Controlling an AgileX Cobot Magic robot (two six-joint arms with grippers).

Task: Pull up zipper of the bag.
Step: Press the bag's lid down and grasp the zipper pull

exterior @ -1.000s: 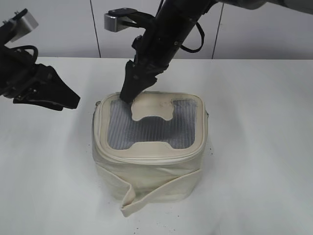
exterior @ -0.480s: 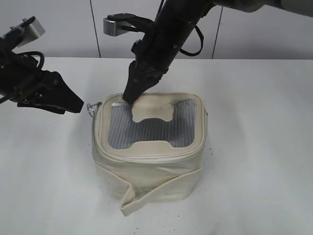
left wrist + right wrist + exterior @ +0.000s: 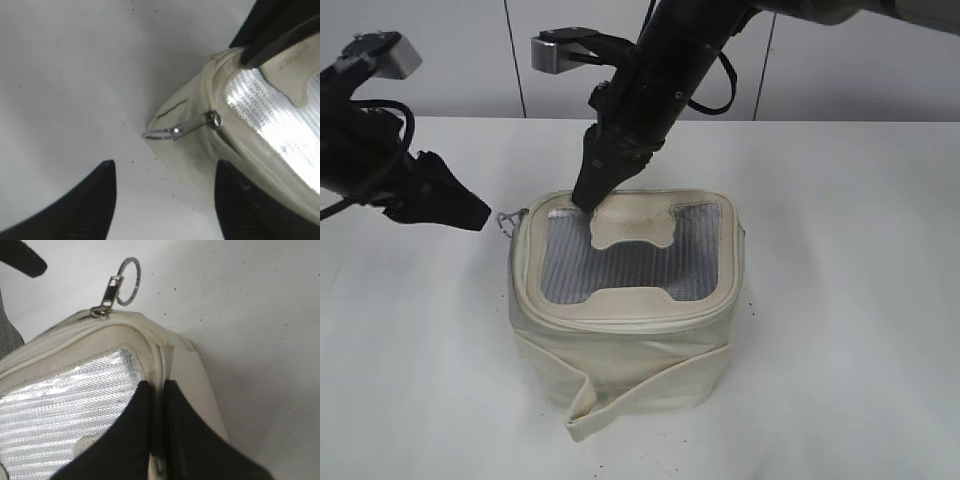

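Observation:
The cream bag (image 3: 620,350) stands mid-table, its grey mesh top panel facing up. The zipper (image 3: 620,319) runs round the top rim. One silver ring pull (image 3: 505,219) sticks out at the back left corner. It also shows in the left wrist view (image 3: 160,133) and the right wrist view (image 3: 127,274). My left gripper (image 3: 480,214) is open and empty, just left of the ring pull, not touching it (image 3: 165,170). My right gripper (image 3: 584,203) is shut on the bag's top rim at the back left (image 3: 158,392). A second pull is not visible.
The white table (image 3: 840,300) surrounds the bag. A loose cream strap (image 3: 620,400) hangs across the bag's front side. A grey panelled wall (image 3: 440,60) stands behind the table.
The right gripper closed on the rim, then held. The ring pull came into view at the bag's left corner. The left arm's wrist shifted a little; its tips stay beside the pull.

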